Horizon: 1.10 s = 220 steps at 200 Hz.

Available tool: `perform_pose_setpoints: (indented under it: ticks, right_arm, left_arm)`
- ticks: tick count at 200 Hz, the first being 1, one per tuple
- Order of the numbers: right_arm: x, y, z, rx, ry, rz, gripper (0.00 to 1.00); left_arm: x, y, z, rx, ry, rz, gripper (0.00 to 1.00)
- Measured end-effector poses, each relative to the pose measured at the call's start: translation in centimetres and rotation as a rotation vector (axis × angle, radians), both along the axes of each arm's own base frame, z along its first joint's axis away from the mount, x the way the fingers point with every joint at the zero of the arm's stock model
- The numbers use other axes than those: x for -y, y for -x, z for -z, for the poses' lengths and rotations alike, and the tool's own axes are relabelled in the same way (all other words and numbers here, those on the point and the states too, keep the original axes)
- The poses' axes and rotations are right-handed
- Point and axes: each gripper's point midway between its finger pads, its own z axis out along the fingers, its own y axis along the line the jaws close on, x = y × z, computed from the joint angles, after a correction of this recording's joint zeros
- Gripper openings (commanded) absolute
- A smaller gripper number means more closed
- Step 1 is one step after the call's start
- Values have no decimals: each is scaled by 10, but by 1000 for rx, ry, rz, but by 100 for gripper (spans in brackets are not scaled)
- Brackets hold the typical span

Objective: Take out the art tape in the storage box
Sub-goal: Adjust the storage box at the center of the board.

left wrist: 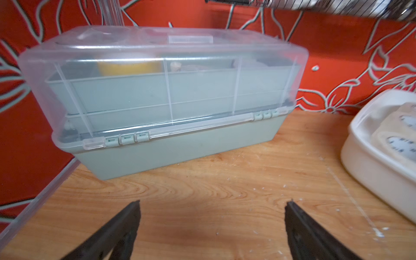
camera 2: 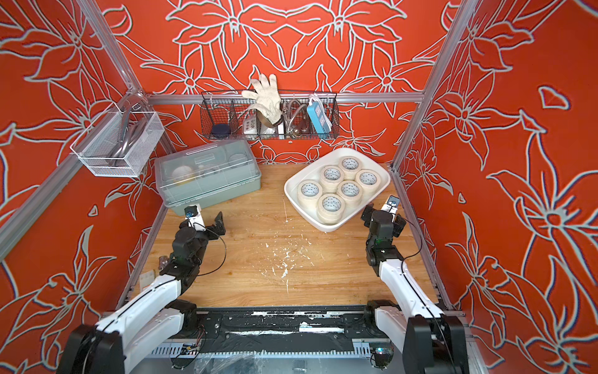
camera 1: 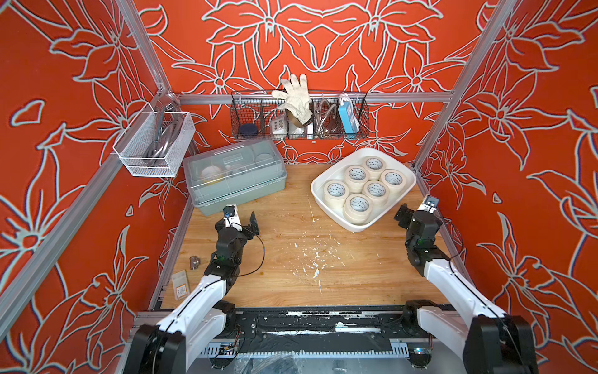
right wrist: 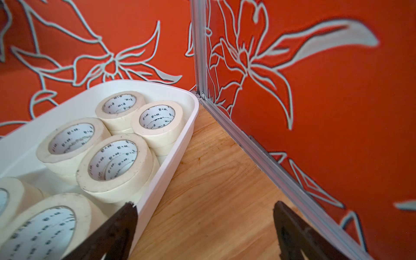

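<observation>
The storage box (camera 1: 356, 226) (camera 2: 326, 226) is a shallow white tub at the back right of the wooden table. It holds several cream rolls of art tape (camera 1: 348, 212) (camera 2: 320, 212) (right wrist: 117, 180), stacked in layers. My right gripper (camera 1: 417, 212) (camera 2: 383, 213) (right wrist: 205, 204) stands open and empty just beside the tub's near right corner. One of its fingers (right wrist: 121, 225) overlaps the tub's rim in the right wrist view. My left gripper (camera 1: 242, 223) (camera 2: 208, 223) (left wrist: 212, 203) is open and empty over bare wood, in front of the grey-green box.
A grey-green box with a translucent lid (camera 1: 234, 176) (left wrist: 162, 94) stands at the back left. On the back rail hangs a black wire basket (camera 1: 299, 116) with a glove and tools. A white mesh basket (camera 1: 153, 144) hangs on the left rail. The aluminium frame rail (right wrist: 281, 171) runs close by the right gripper.
</observation>
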Motion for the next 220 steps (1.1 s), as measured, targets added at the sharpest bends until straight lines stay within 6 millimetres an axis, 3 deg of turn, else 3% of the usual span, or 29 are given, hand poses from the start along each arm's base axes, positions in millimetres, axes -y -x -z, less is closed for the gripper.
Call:
perform_pose_setpoints:
  ticks: [28, 53, 67, 85, 109, 137, 178, 220]
  right_arm:
    - [-12, 1, -18, -27, -147, -26, 95]
    - [-27, -8, -34, -81, -255, -73, 96]
    - [-37, -16, -32, -142, -299, -103, 96]
    - [-49, -28, -15, -250, -347, -138, 96]
    - [-60, -32, 28, -412, -411, -170, 95]
    - [-63, -33, 72, -567, -491, -169, 89]
    - [-63, -54, 88, -623, -526, -163, 85]
    - [-65, -67, 99, -644, -557, -163, 73]
  left_arm:
    - [3, 13, -31, 41, 231, -17, 98]
    - [14, 18, -34, -24, 401, 9, 98]
    - [25, 19, -29, -73, 476, 50, 98]
    - [39, 24, -11, -177, 590, 110, 98]
    - [48, 34, 10, -311, 700, 157, 98]
    - [59, 45, 15, -396, 743, 214, 98]
    - [74, 56, 14, -499, 754, 285, 97]
    - [83, 60, 7, -548, 738, 339, 95]
